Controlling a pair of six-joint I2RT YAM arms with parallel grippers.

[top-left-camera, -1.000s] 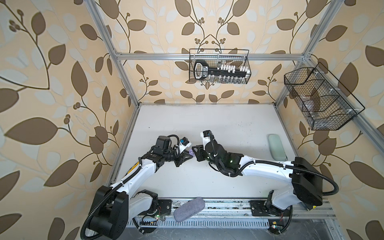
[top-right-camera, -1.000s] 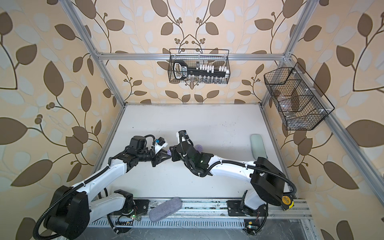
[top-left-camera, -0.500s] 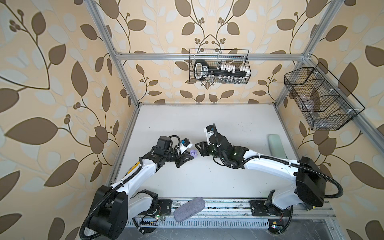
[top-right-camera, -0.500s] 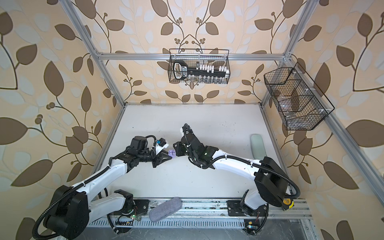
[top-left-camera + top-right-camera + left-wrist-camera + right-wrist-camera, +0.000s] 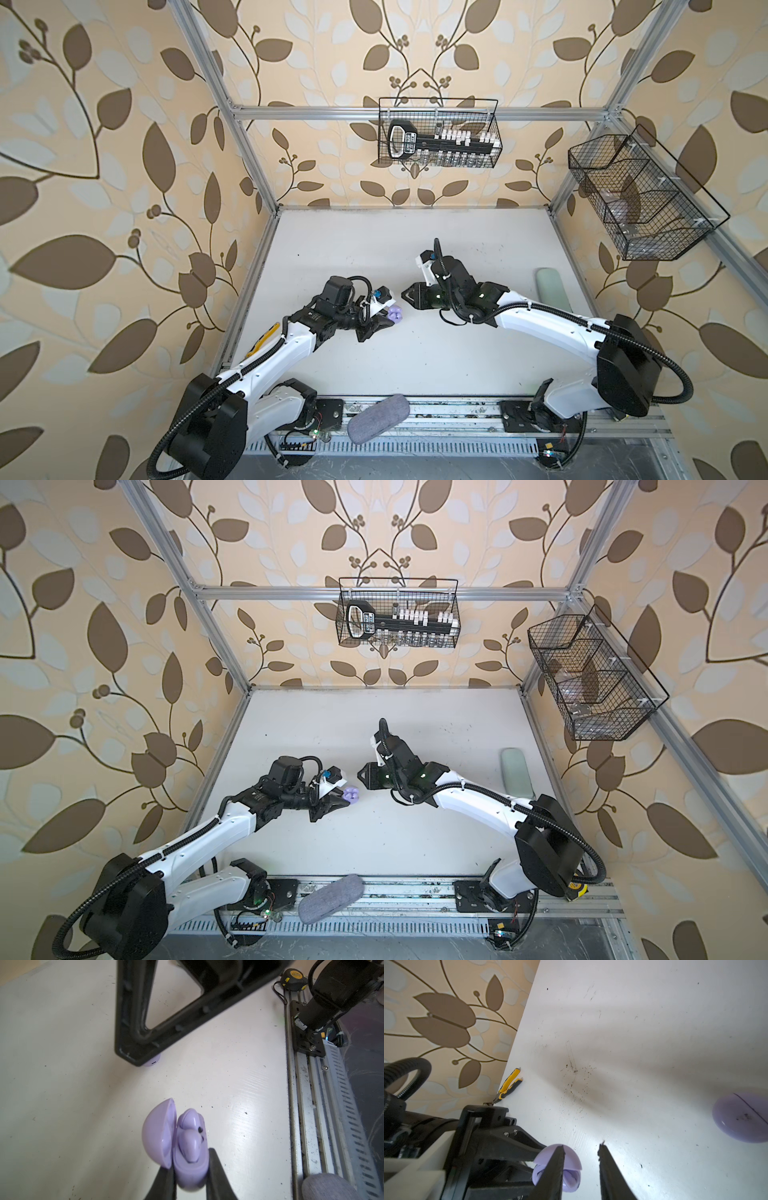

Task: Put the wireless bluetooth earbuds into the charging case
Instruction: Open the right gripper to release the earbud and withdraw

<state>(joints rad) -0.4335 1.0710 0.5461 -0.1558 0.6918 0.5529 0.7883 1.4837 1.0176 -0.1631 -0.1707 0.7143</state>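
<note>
Two earbuds (image 5: pixel 190 1138) seated in open case (image 5: pixel 155 1132), stems hidden. Case clamped by left fingers (image 5: pixel 216 1180); contact with worktop (image 5: pixel 62 1064) unclear. Right fingers (image 5: pixel 610 1178) parted, empty, near. Second case (image 5: pixel 741 1120) closed on worktop, cut by frame edge.

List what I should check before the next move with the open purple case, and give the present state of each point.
1. Left fingers clamp the open case by its base: ok.
2. Two earbuds sit inside the open case: ok.
3. Lid stands open: ok. Whether it is clear of the left fingers: cannot tell.
4. Right fingers are apart with nothing between them: ok.
5. Closed case lies on the table, away from both arms: ok. Whether it holds earbuds: cannot tell.
</note>
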